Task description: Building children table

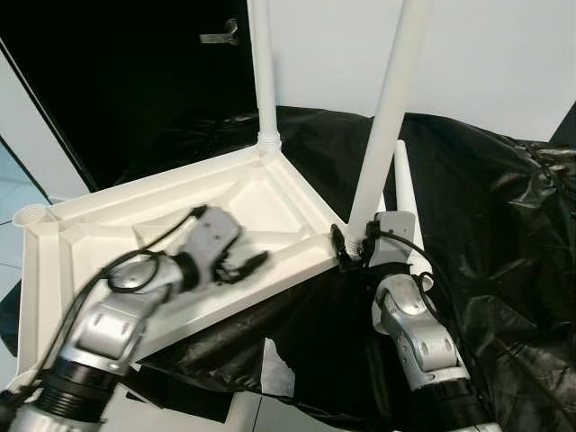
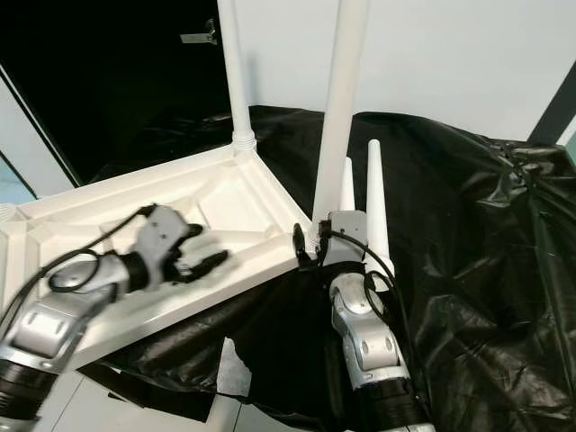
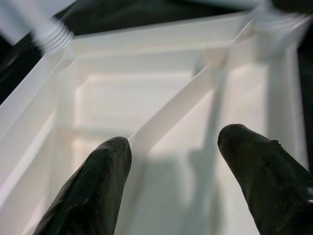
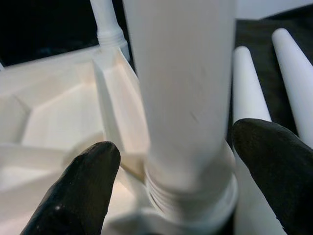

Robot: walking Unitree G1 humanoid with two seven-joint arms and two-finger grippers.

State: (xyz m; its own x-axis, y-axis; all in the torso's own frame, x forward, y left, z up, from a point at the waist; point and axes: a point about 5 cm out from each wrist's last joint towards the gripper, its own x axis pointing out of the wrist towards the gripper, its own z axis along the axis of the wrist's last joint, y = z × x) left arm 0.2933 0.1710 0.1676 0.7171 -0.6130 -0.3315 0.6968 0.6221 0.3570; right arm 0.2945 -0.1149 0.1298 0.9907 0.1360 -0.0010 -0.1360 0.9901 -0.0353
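White tabletop lies upside down on black sheeting, tilted, centre-left. Two legs stand in corner sockets: far leg at 12 o'clock, near leg at 1 o'clock. Two loose legs lie just beside it. Right gripper wide, fingers straddling near leg's base, not clamped. Left gripper wide over inner rib.

We see a crinkled black plastic sheet spread wide, its glossy folds catching light. Behind it stands a plain white wall. To the left is a dark opening with a small metal handle. We also see pale floor at the left edge.
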